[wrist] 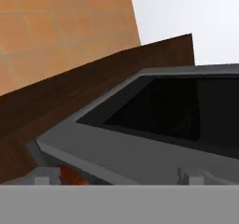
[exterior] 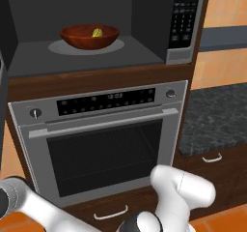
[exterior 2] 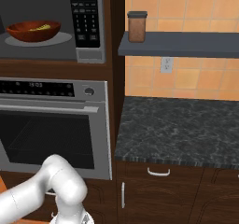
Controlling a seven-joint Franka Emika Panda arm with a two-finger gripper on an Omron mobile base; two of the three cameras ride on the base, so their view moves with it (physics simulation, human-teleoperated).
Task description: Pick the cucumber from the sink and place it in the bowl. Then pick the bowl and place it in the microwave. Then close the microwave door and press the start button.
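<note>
The microwave (exterior: 144,18) stands with its cavity exposed, and the reddish-brown bowl (exterior: 77,36) sits on the grey turntable inside. The yellow-green cucumber (exterior: 97,32) lies in the bowl (exterior 2: 25,31), and its top (exterior 2: 41,27) shows over the rim. The keypad panel (exterior 2: 86,13) runs down the microwave's right side. The microwave door (wrist: 177,111), dark glass in a grey frame, is swung out and seen from below in the hand view. My gripper (wrist: 119,178) is open just under it, fingertips (wrist: 46,176) wide apart with nothing between them. My arm is folded low before the cabinets.
A steel wall oven (exterior: 101,149) with a bar handle sits right below the microwave. To the right lies a dark stone counter (exterior 2: 177,129) over drawers. Above it a dark shelf (exterior 2: 186,43) carries a brown jar (exterior 2: 137,27).
</note>
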